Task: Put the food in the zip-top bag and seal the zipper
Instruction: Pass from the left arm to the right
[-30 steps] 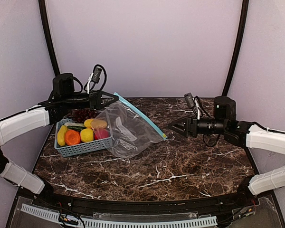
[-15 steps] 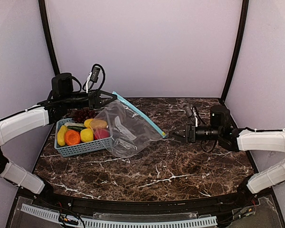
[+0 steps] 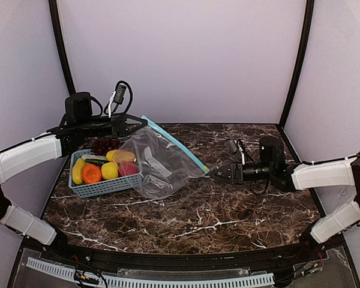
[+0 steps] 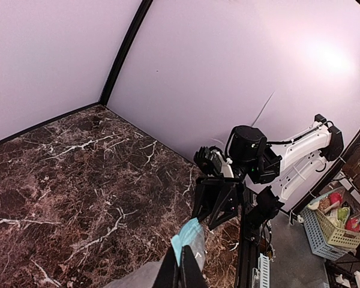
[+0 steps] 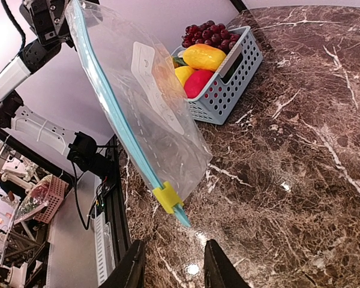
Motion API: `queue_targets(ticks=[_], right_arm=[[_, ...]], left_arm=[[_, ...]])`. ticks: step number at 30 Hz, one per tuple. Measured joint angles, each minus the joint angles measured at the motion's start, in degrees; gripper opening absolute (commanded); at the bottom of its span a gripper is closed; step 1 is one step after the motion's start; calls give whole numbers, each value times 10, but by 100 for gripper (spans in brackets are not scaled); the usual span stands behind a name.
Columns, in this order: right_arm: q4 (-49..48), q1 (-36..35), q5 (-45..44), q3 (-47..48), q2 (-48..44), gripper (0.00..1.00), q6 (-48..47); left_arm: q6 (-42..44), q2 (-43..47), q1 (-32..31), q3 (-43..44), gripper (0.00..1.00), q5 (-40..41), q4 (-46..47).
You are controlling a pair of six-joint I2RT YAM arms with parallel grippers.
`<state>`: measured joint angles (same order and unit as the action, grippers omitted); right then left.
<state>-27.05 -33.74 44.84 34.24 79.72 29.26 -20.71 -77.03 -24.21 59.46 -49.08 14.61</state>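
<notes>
Looking down from the top camera, the left gripper [image 3: 138, 123] hangs above the far left corner of the worktop [image 3: 228, 210], clamped tight on the upper end of the zip-top bag [image 3: 162, 159]. The bag slopes from there toward the middle of the worktop. Its crumpled body overlaps the right side of a teal basket [image 3: 102, 187] that sits by the left edge. Whether bag and basket touch, this view does not settle. The food [image 3: 110, 170] all lies in that basket, with purple grapes [image 3: 105, 144] at the far side and yellow, orange and red pieces nearer the front. The zipper [image 3: 177, 146] runs down the bag's far edge. The right gripper [image 3: 213, 173] lies low near the middle of the worktop, just beside the strip's low end and pointing at it.

The right wrist camera adds what the top view is too coarse to show. A yellow slider [image 5: 167, 197] sits on the zipper close to that low end. The strip's tip hangs just ahead of the fingers [image 5: 135, 258], over the gap and not inside it. Those jaws stand partly open and hold nothing.

The left wrist camera looks the other way, along the strip. The teal edge is pinched between its closed jaws, and the right arm [image 4: 252, 159] faces it across the marble.
</notes>
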Motion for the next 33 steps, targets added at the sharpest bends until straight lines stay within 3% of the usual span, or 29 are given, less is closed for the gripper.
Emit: queue_targets(ticks=[17, 23, 29, 33], right_arm=[[-10, 0, 26, 30, 53, 29, -7], [-17, 0, 35, 42, 66, 21, -13], [-32, 0, 45, 45, 75, 1, -11], [-40, 0, 52, 45, 76, 0, -9]], left_arm=[[-1, 0, 0, 0, 1, 0, 0], [-2, 0, 0, 0, 1, -1, 0], [-2, 0, 0, 0, 1, -1, 0], [-1, 0, 1, 0, 1, 0, 0]])
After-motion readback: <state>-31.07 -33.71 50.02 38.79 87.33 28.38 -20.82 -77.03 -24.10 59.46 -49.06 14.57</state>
